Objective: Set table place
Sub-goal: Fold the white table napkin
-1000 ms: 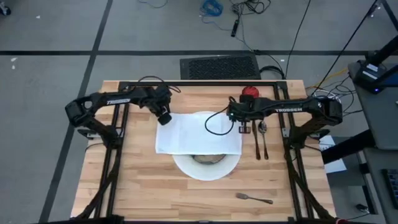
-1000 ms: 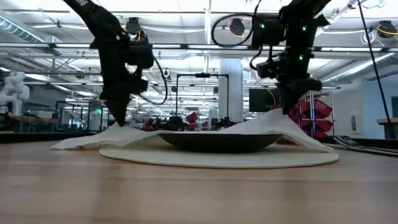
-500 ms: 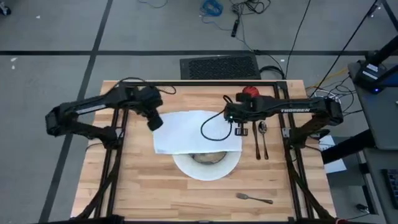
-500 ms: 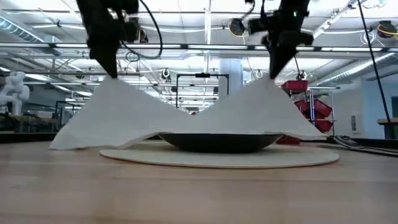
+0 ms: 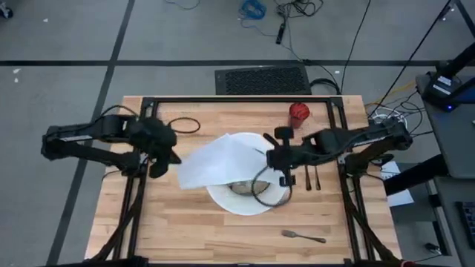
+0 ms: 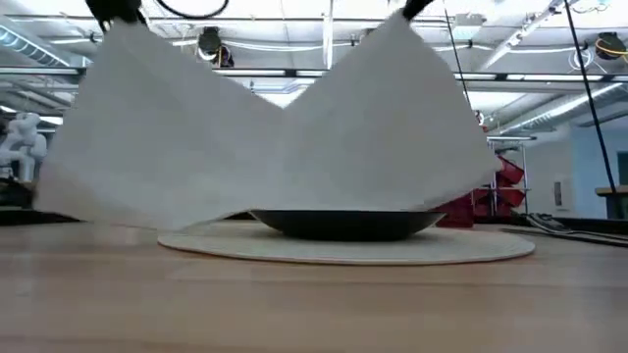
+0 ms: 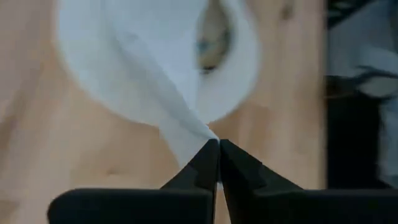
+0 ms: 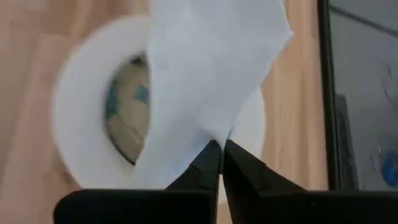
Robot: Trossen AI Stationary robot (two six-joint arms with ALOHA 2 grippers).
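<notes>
Pale plank tabletop (image 5: 185, 230). My left hand (image 7: 217, 146) and right hand (image 8: 221, 146) each pinch a napkin (image 5: 215, 163) corner; limp, light cloth — grip corners only.

Grey floor (image 5: 67, 44) with black tape lines; dark floor vent (image 5: 262, 78) behind table; blue cable bundle (image 5: 252, 9).

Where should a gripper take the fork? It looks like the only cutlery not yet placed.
Grip the fork at mid-handle, coming straight down from above with the fingers across the handle. It lies flat and alone on the table near the front edge, handle running left to right, with open wood on all sides.
</notes>
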